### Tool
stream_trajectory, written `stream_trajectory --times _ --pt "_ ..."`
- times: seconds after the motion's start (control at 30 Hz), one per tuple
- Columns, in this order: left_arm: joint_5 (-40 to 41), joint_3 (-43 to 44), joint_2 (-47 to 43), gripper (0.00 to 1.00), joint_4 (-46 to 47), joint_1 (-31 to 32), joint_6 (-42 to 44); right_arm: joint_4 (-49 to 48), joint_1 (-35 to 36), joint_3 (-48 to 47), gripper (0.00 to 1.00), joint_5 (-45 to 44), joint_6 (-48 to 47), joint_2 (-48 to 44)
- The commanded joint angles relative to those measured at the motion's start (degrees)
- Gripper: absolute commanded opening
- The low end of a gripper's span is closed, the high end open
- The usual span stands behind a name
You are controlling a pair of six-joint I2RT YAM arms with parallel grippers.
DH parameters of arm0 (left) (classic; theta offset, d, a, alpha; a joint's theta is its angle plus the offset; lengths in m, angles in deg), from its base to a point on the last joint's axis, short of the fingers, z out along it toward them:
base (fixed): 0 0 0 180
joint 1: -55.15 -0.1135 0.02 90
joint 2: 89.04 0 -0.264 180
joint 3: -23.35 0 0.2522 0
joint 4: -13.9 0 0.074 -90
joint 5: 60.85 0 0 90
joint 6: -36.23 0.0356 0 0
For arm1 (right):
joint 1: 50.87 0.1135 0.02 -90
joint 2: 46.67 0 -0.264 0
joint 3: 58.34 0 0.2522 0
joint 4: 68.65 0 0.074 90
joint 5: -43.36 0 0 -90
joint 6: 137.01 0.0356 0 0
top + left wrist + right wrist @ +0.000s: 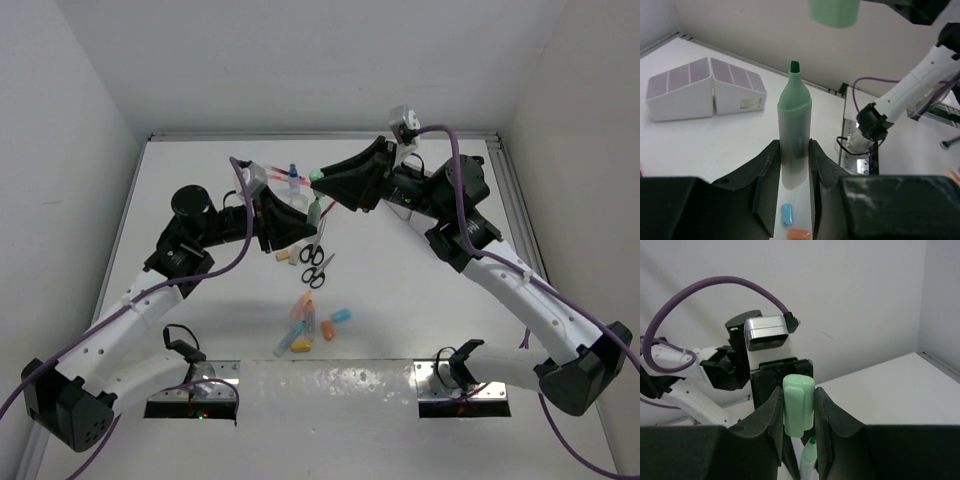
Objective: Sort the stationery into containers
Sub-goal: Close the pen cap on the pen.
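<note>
My left gripper (795,156) is shut on the pale barrel of a green highlighter (794,112), whose bare green tip (795,66) points up toward my right gripper. My right gripper (798,409) is shut on the highlighter's mint-green cap (799,407), held just off the tip (812,441). From above, the cap (317,175) and highlighter (313,212) meet over the table's middle, between left gripper (297,224) and right gripper (325,180). The white organiser (705,92), lilac inside, lies on the table at the left of the left wrist view.
Two black-handled scissors (312,250) (319,270) lie below the grippers. Pastel capsule pieces (303,318) are scattered nearer the bases, a blue one (786,213) and an orange one (800,234) under my left jaws. A blue-capped bottle (293,178) and red pens (268,165) lie behind.
</note>
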Motion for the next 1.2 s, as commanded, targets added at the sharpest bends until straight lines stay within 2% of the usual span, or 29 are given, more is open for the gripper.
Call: stream_trajectory --times 0.0,0.17,0.4,0.77,1.17 --pt "-6.2 -0.2 -2.3 0.0 4.0 1.7 0.5 -6.9 -0.1 -1.8 0.0 4.2 2.2 0.0" --pt "-8.1 -1.1 -3.1 0.0 7.4 1.8 -0.8 -7.2 0.4 -0.7 0.0 6.1 2.1 -0.5" --pt "-8.3 -2.0 -4.1 0.0 9.6 1.5 -3.3 -1.7 -1.4 -3.5 0.0 11.0 0.1 0.7" --pt "-5.9 -3.0 -2.7 0.0 11.8 1.7 -5.3 -10.2 -0.6 -1.5 0.0 12.7 5.8 2.0" --pt "-6.5 -3.0 -3.2 0.0 13.4 1.3 -6.1 -11.5 -1.2 0.1 0.0 15.2 6.5 2.1"
